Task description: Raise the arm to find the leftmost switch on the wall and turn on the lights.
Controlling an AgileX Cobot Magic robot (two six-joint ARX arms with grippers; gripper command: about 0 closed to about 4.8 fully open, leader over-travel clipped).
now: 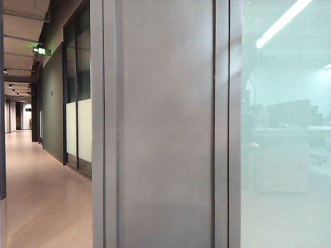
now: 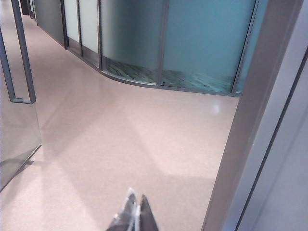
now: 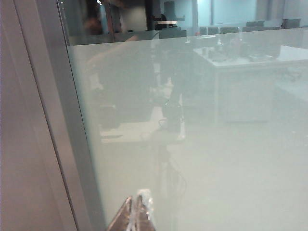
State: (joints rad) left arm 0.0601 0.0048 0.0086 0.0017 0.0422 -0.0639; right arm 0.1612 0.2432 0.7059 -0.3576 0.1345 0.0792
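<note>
No switch in sight yet: left gripper (image 2: 134, 211) hangs over the floor (image 2: 120, 144), right gripper (image 3: 137, 211) faces the frosted glass (image 3: 202, 144), both fingers pressed together, empty, search barely begun.

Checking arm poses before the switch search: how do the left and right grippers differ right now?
The left gripper points down over bare pinkish floor; the right gripper faces frosted glass beside a grey wall panel. Both have their fingers closed together and hold nothing.
</note>
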